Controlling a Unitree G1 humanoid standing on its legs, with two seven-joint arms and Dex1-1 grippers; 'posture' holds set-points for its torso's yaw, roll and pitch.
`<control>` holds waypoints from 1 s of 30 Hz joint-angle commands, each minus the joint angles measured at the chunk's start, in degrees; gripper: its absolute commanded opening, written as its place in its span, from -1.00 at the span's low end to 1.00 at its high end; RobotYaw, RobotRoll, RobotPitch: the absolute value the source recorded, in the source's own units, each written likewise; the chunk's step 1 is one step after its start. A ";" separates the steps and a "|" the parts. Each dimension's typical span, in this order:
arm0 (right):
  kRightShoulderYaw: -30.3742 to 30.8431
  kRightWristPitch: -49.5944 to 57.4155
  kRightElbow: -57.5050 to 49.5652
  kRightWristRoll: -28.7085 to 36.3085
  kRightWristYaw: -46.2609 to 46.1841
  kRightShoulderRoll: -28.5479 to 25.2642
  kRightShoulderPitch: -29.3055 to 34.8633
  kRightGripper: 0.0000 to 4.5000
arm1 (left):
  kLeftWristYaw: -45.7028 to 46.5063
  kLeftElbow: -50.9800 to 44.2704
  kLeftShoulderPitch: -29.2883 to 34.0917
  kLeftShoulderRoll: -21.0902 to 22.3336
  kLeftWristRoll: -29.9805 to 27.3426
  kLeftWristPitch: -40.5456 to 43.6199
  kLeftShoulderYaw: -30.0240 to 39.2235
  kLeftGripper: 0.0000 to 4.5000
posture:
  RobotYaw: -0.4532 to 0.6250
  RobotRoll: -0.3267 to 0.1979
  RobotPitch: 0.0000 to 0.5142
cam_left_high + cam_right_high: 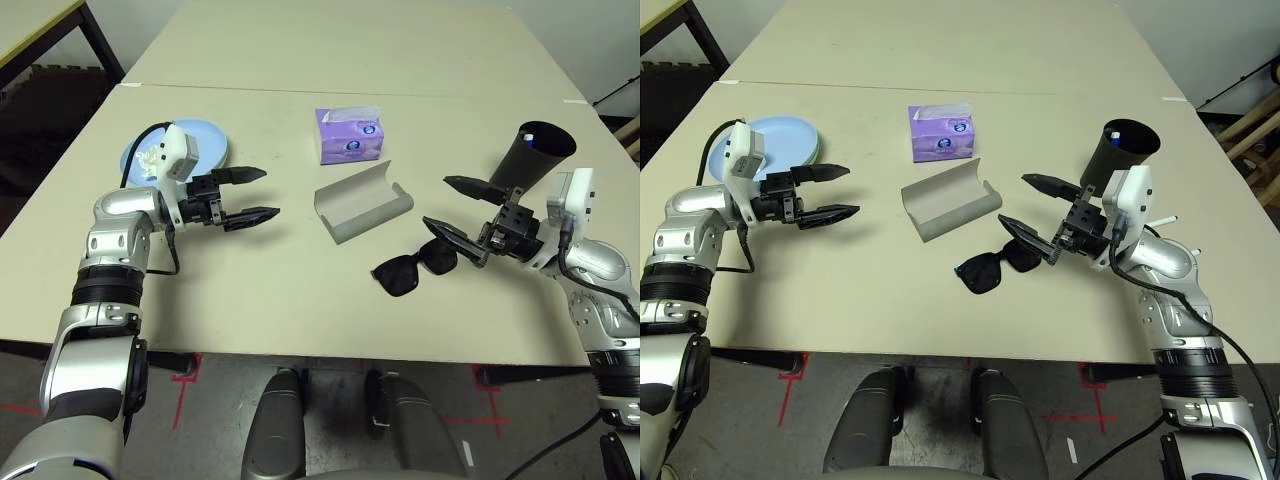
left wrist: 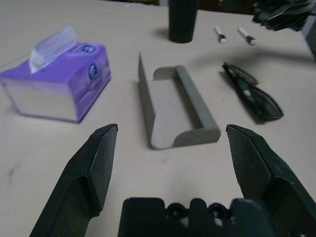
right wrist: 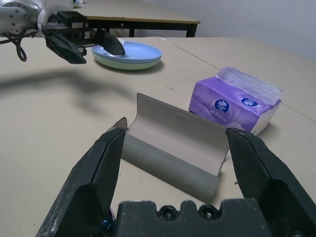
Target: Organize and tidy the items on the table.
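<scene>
- At the middle of the pale beige tabletop (image 1: 300,300) lies the grey oblong glasses case (image 1: 362,207), open with its lid raised, which reads as waiting to receive the glasses.
- Just right of the case, the black sunglasses (image 1: 415,268) lie folded on the surface, apart from it.
- Behind the case stands the purple cardboard tissue box (image 1: 350,136), a sheet poking from its slot.
- Far right of the case sits the black tapered cup (image 1: 1116,157); 2 white pen pieces (image 2: 232,34) lie near it.
- Well left of the case, the light blue plate (image 3: 131,51) rests on the pale green plate (image 3: 129,62), apparently already stacked; a crumpled white tissue wad (image 1: 152,158) lies on top.
- The left gripper (image 1: 247,193) hangs left of the case, jaws spread wide and empty, aimed toward it.
- The right gripper (image 1: 450,207) hovers above the sunglasses, jaws equally wide, holding nothing, probably lined up for a pick.
- Beyond the case, a seam crosses the matte surface; another table edge (image 3: 143,20) stands farther off.
</scene>
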 commanded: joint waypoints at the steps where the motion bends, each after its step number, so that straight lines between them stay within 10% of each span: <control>1: -1.07 0.48 -0.81 0.16 0.51 -1.41 0.14 1.00 | -1.58 -3.80 1.72 -0.75 -1.14 1.48 -1.70 0.99 | 0.00 0.25 -0.30; 30: 5.68 8.91 -5.44 -4.39 5.78 -8.57 -4.01 1.00 | -5.59 -2.45 4.71 -1.82 0.36 -8.43 -4.68 0.99 | 0.00 0.25 -0.21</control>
